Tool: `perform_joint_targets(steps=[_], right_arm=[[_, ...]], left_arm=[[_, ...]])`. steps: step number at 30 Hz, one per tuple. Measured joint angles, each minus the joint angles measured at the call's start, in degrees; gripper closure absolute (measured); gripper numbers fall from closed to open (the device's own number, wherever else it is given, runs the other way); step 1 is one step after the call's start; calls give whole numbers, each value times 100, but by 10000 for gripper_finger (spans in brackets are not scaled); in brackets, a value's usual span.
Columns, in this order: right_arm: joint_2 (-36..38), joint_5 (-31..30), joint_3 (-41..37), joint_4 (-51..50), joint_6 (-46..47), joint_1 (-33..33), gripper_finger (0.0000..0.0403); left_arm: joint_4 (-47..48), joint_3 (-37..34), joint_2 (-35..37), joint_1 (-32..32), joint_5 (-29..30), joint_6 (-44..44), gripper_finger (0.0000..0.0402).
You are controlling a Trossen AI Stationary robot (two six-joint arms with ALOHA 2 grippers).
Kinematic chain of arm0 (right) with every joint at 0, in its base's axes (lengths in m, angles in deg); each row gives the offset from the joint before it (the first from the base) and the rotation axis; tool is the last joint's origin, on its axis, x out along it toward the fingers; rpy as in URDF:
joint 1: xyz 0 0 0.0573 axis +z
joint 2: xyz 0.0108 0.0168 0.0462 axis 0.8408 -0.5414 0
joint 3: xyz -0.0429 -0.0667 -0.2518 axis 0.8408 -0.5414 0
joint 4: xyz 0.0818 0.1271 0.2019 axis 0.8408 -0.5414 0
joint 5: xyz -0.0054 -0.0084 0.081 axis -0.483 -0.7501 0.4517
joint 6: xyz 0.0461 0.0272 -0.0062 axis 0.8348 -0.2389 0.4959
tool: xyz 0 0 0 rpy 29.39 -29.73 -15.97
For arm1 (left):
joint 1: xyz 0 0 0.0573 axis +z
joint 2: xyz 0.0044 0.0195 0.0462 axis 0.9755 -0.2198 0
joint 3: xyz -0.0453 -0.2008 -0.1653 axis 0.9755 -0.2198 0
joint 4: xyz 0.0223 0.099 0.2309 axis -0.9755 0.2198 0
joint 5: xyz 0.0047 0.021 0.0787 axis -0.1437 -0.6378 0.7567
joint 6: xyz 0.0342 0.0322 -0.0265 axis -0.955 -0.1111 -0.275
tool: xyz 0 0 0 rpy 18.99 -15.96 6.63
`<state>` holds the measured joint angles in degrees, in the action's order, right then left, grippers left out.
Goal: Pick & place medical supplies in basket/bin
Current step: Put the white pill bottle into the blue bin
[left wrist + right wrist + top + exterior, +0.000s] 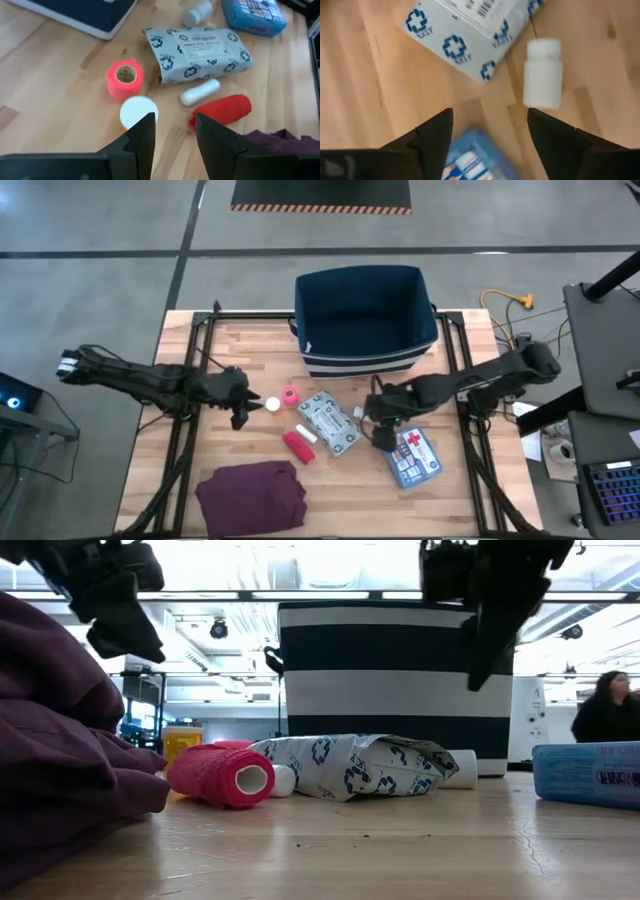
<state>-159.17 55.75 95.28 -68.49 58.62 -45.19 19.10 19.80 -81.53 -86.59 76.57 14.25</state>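
Observation:
The navy bin (365, 320) with white stripes stands at the table's far middle. In front of it lie the grey-white printed packet (328, 423), a pink tape roll (290, 395), a red roll (298, 446), a small white roll (308, 432), an orange bottle with a white round lid (272, 404) and a white bottle-like roll (542, 72). The blue pouch with the red cross (413, 457) lies to the right. My left gripper (243, 417) hangs open above the table just left of the orange bottle. My right gripper (381, 435) hovers open over the pouch's left edge (470, 160).
A folded maroon cloth (250, 495) lies at the near edge, left of the middle. Bare wood shows on the table's left part and along the near right. Cables and a desk stand beyond the right edge. A person (605, 710) shows in the room behind.

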Motion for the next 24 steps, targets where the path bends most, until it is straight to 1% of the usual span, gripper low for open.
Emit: perform_joint_targets(steps=[2, 5, 9, 12, 18, 21, 24], right_arm=[[-291, -162, 168, -52, -345, -2, 130], [-676, -577, 365, -100, -717, -15, 105], [-1090, -705, 407, -129, -770, -95, 89], [-1188, -723, 314, 18, -578, -143, 92], [-1105, -813, -174, 398, 1, -434, 117], [-1045, -873, -360, 679, 45, -505, 122], [-1138, -739, -426, 942, 43, -516, 123]], left_arm=[[16, -159, 96, -80, 92, 130, 279], [-13, -396, 173, -134, 113, 238, 279], [-39, -610, 152, -147, 113, 342, 279], [-140, -684, 158, -165, 114, 345, 279], [-184, -674, 159, -165, 113, 336, 279], [-181, -670, 159, -165, 115, 327, 279], [-177, -670, 159, -165, 115, 327, 279]])
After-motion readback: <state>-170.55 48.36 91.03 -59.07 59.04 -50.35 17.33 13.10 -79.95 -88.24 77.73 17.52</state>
